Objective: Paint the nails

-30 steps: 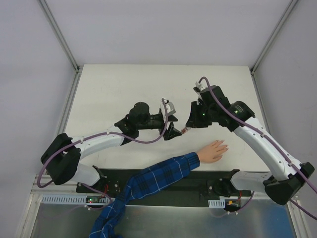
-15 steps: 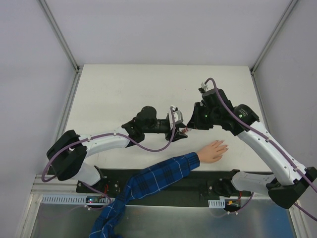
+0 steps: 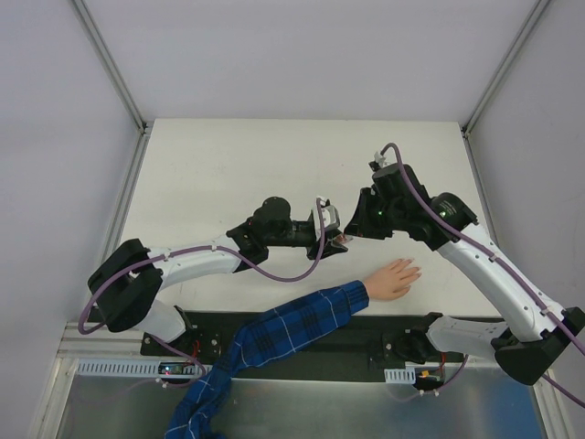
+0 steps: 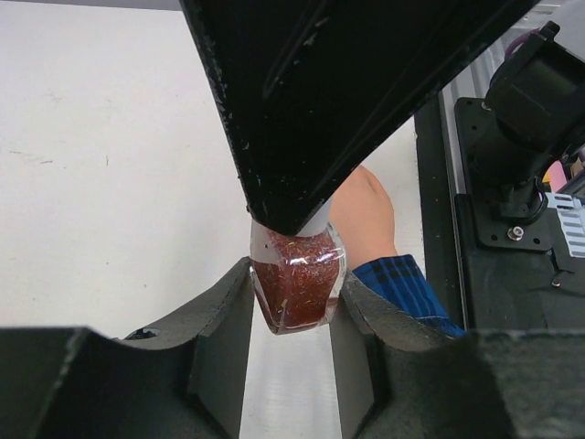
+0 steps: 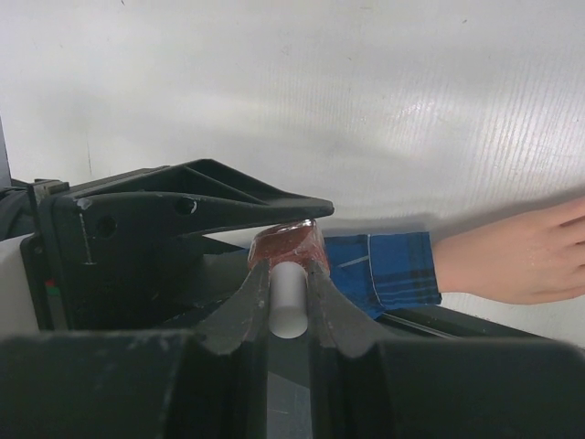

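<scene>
A small bottle of dark red glitter polish (image 4: pixel 297 285) hangs above the white table (image 3: pixel 210 174) between my two grippers. My left gripper (image 4: pixel 292 293) is shut on its glass body, with a finger pressing each side. My right gripper (image 5: pixel 289 274) is shut on the bottle's white cap (image 5: pixel 289 302), the red glass just past its fingertips. From above, the two grippers meet at the bottle (image 3: pixel 339 241). The pale hand (image 3: pixel 395 277) with the plaid sleeve (image 3: pixel 311 320) lies flat on the table just below and to the right. Its nails are just visible as pale tips.
A black base plate (image 3: pixel 302 346) runs along the near table edge under the sleeve. Grey frame rails (image 3: pixel 123 197) and white walls border the table on the left, right and back. Purple cables loop along both arms.
My left arm has reached right to the bottle in my right gripper, and its jaws have closed from wide open onto the glass. The right arm shifted slightly early on, then held still.
</scene>
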Available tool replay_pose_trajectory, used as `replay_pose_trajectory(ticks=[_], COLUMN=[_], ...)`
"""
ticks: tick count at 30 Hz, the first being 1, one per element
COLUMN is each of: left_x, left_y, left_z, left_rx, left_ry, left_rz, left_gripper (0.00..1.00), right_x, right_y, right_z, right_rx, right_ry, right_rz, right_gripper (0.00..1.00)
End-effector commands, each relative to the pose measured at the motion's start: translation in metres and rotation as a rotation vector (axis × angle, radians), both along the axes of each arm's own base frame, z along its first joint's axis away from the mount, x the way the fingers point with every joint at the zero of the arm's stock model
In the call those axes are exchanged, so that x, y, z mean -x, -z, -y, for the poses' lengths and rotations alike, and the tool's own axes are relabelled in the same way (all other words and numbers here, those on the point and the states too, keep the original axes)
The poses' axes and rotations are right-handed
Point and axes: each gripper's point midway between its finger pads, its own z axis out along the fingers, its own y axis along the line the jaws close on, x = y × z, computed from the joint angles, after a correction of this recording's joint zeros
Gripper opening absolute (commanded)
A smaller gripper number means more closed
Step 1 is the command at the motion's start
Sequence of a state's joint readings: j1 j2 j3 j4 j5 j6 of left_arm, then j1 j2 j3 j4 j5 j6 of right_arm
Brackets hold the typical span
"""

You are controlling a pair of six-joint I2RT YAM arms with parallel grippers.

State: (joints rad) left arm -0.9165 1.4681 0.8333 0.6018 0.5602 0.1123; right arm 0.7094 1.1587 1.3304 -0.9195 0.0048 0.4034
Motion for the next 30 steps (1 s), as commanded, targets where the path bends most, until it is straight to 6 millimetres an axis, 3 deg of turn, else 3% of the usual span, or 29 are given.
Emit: replay_pose_trajectory(ticks=[1, 2, 5, 6, 9, 12, 16, 19, 23, 24, 26, 28, 30], left_x=[-0.009, -0.008, -0.009, -0.008, -0.009, -0.01, -0.008, -0.008, -0.006, -0.007, -0.009, -0.012, -0.017], left_y=[-0.046, -0.045, -0.043, -0.045, -0.049, -0.049, -0.046, -0.044, -0.044, -0.046, -0.049, -0.052, -0.06], left_z=[0.012, 0.012, 0.01, 0.009, 0.007, 0.006, 0.007, 0.008, 0.008, 0.008, 0.007, 0.006, 0.005], left_rx=[0.12, 0.118, 0.122, 0.128, 0.14, 0.142, 0.139, 0.135, 0.133, 0.134, 0.133, 0.128, 0.138], left_ry=[0.001, -0.002, -0.011, -0.013, -0.029, -0.035, -0.026, -0.022, -0.012, -0.017, -0.044, -0.073, -0.121], left_rz=[0.075, 0.075, 0.068, 0.07, 0.076, 0.082, 0.076, 0.074, 0.065, 0.06, 0.029, -0.011, -0.052], left_gripper=[0.2, 0.16, 0.18, 0.27, 0.39, 0.4, 0.26, 0.21, 0.0, 0.0, 0.0, 0.0, 0.0], right_x=[0.011, 0.012, 0.012, 0.011, 0.01, 0.009, 0.008, 0.007, 0.008, 0.008, 0.007, 0.009, 0.004], right_y=[-0.003, -0.002, -0.001, 0.002, 0.004, 0.003, 0.005, 0.003, 0.0, -0.001, -0.003, -0.006, -0.016], right_z=[-0.011, -0.01, -0.011, -0.012, -0.012, -0.016, -0.017, -0.016, -0.012, -0.012, -0.01, -0.003, -0.001], right_rx=[-0.058, -0.053, -0.053, -0.046, -0.038, -0.049, -0.04, -0.045, -0.037, -0.04, -0.021, 0.003, 0.018], right_ry=[-0.02, -0.021, -0.021, -0.023, -0.016, -0.019, -0.016, -0.006, -0.009, -0.019, -0.046, -0.049, -0.045], right_rz=[-0.04, -0.038, -0.042, -0.052, -0.062, -0.068, -0.07, -0.058, -0.04, -0.03, -0.005, 0.006, 0.059], right_gripper=[0.01, 0.01, 0.01, 0.01, 0.01, 0.01, 0.01, 0.01, 0.01, 0.01, 0.19, 0.49, 0.55])
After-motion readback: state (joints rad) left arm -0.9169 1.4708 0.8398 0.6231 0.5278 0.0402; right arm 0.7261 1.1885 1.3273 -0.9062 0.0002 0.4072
